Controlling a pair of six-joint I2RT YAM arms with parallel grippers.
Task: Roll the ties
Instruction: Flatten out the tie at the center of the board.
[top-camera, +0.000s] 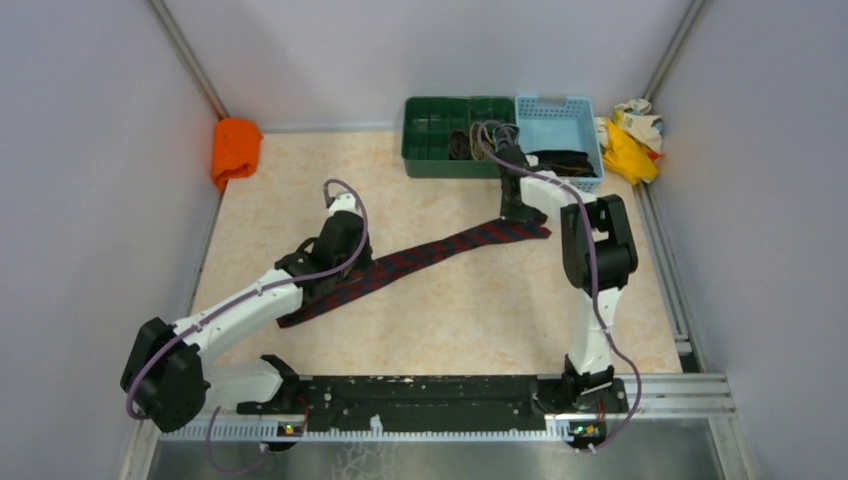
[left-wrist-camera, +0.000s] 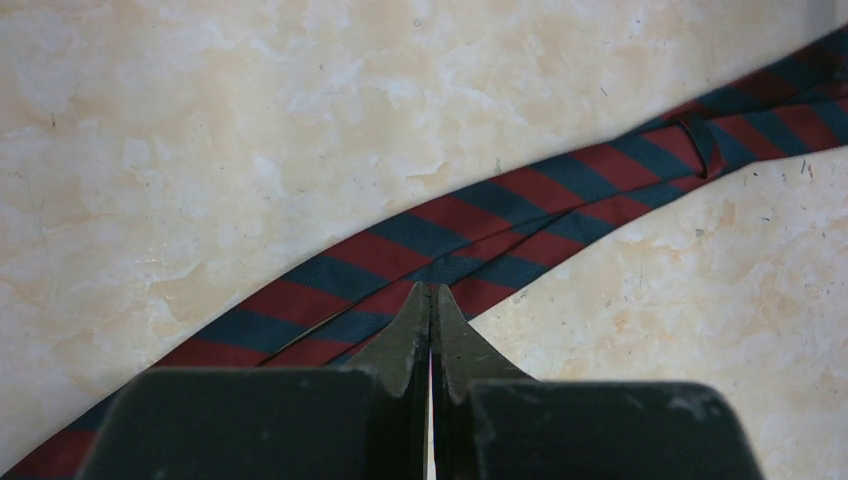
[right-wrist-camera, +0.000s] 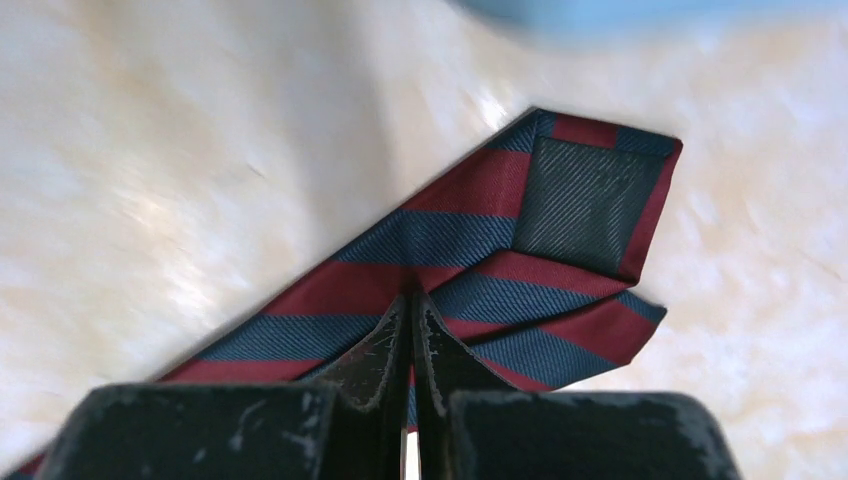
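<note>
Tie, red with navy stripes, lies stretched flat on the table, running from the lower left of the top view up to the right of centre. It is not rolled. It is doubled in half, its two ends together in the middle of the right wrist view, the wide one showing the dark lining.

The right gripper has its jaws shut, tips on that wide end. The left gripper is also shut, tips above the doubled stretch. The left one holds nothing; whether the right one pinches any fabric is unclear.

So the rolling looks barely begun. More dark ties wait in the blue basket at upper right. Something dark sits in the green tray beside it, too small to identify.
</note>
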